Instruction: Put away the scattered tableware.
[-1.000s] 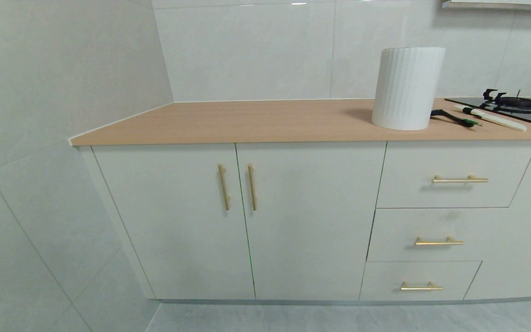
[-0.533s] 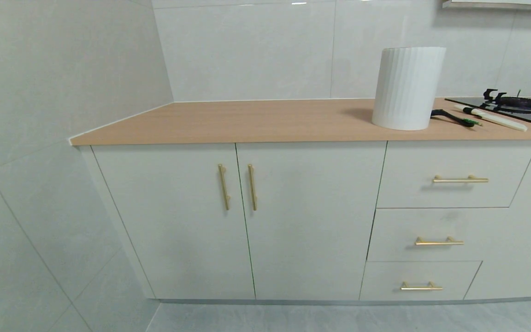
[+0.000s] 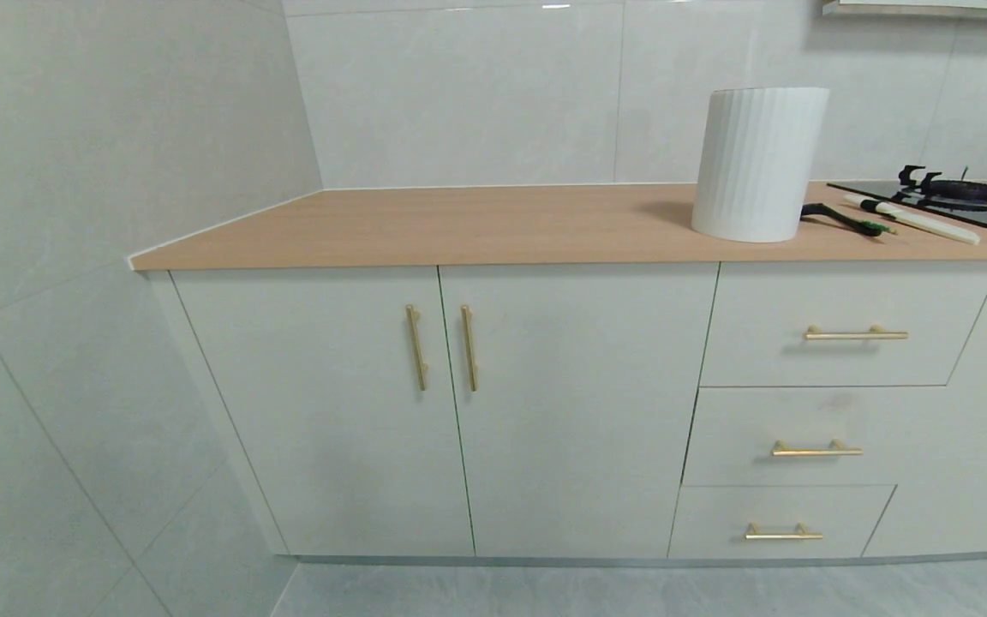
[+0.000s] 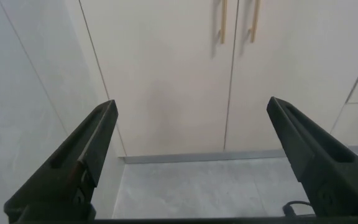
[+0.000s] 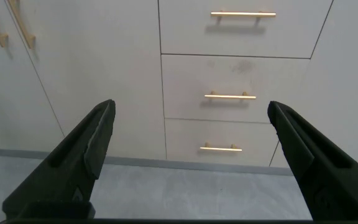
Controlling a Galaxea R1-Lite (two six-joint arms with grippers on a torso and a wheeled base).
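A white ribbed holder (image 3: 757,163) stands upright on the wooden counter (image 3: 476,227). Just to its right lie a black-and-green utensil (image 3: 845,220) and a white-handled utensil (image 3: 913,219), near the stove. My left gripper (image 4: 191,115) is open, hanging low in front of the double cabinet doors (image 4: 235,68), with nothing between its fingers. My right gripper (image 5: 191,115) is open too, low in front of the stack of drawers (image 5: 241,93), holding nothing.
A black gas stove (image 3: 965,195) sits at the counter's far right. Below the counter are two cabinet doors with gold handles (image 3: 442,347) and three drawers (image 3: 836,334). A tiled wall (image 3: 74,257) closes off the left side. Grey floor (image 3: 631,591) lies below.
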